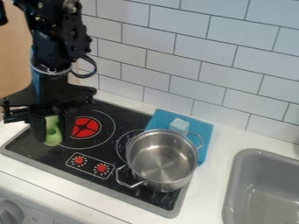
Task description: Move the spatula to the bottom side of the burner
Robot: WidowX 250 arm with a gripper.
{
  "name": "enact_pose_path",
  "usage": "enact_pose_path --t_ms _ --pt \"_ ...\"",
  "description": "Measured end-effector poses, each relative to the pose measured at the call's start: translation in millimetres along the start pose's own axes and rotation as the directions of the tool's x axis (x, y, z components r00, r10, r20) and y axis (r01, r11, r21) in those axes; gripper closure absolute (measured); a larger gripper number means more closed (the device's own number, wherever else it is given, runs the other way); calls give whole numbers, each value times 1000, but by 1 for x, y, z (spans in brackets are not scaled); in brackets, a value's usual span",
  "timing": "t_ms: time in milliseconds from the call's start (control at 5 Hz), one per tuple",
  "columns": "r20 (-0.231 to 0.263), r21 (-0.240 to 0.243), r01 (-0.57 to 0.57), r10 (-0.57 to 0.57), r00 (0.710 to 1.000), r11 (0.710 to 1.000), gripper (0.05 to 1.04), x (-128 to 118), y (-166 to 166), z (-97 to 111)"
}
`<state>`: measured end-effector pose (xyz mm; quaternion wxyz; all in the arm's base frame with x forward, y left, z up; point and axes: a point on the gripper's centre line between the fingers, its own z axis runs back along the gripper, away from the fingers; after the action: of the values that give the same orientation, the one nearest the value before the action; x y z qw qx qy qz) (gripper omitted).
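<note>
The gripper [54, 132] is closed on the green spatula [52, 138], one finger on either side. The spatula's rounded end points toward 6 o'clock, a little past the fingertips; whether it touches the stove [130, 114] cannot be told. Both are above the stove's left part, at 9 o'clock from the red burner [86, 127] and near it.

From the gripper, the panel of two red dials [90, 165] lies toward 4 o'clock, on the burner's 6 o'clock side. Farther out, between 3 and 4 o'clock, the steel pot [162, 159] stands upright over part of a second ring, well apart from the spatula, one handle pointing toward 8 o'clock. Behind it, toward 3 o'clock, are a blue cloth [205, 130] and a pale block [179, 126]. The grey sink [234, 175] is farthest, toward 4 o'clock. The tiled wall [175, 48] runs along the back.

The arm [53, 46] comes in from 12 o'clock, nearly vertical, with the gripper hanging down below it.
</note>
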<state>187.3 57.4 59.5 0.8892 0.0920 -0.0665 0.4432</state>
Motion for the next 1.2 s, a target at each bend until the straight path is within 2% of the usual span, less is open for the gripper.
enact_pose_path --t_ms 400,1000,1200 --pt "-24 2 -122 122 992 992 722 20 -2 -25" --pt "-79 30 -111 113 990 993 722 38 -21 -58" --pt "-88 16 -102 104 991 995 651 42 -28 -59"
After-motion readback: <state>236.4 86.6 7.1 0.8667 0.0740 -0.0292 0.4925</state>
